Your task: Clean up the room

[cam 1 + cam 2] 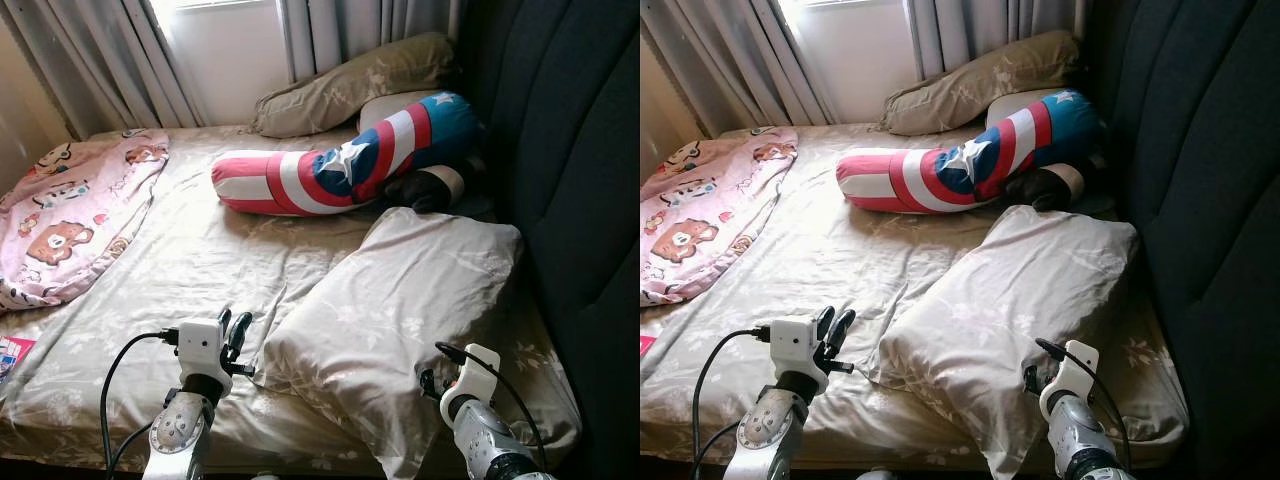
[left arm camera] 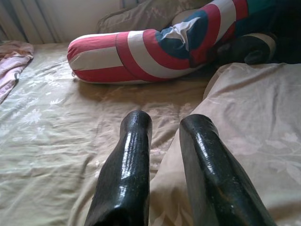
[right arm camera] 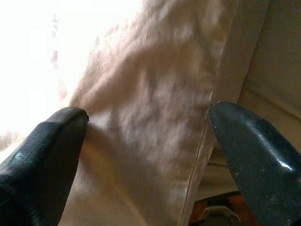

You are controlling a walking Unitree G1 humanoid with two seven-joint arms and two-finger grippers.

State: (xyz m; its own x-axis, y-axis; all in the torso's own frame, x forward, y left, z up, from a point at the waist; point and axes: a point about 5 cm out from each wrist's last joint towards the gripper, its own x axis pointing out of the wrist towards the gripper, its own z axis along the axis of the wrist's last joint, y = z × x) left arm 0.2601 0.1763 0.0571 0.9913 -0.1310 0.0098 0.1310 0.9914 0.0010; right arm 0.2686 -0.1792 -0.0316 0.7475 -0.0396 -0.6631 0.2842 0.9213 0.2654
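Thing to tidy: the big beige pillow [image 1: 395, 320] lies crooked on the bed [image 1: 190, 270], at the near side, close to the dark headboard [image 1: 580, 180]. One corner hangs over the near edge of the bed.

How it will feel: I think it is soft, light and floppy. It will bend and sag when lifted. It will not break. The cloth looks loose, so it should bunch up easily between two fingers.

Where to hold it: a corner or the edge seam looks best. The fat middle is too thick to pinch.

Right pincer [image 3: 148, 155]: it is spread wide. The near edge of the pillow sits right between its two fingers, with the seam close to one finger. It is not squeezing the pillow yet.

Left pincer [image 2: 164, 169]: it is high over the sheet, just beside the left edge of the pillow. Its fingers have a small gap and hold nothing.

Other things on the bed: a red, white and blue bolster [image 1: 340, 160] lies farther back, well away from both pincers. A pink bear blanket [image 1: 70, 215] lies on the left side.
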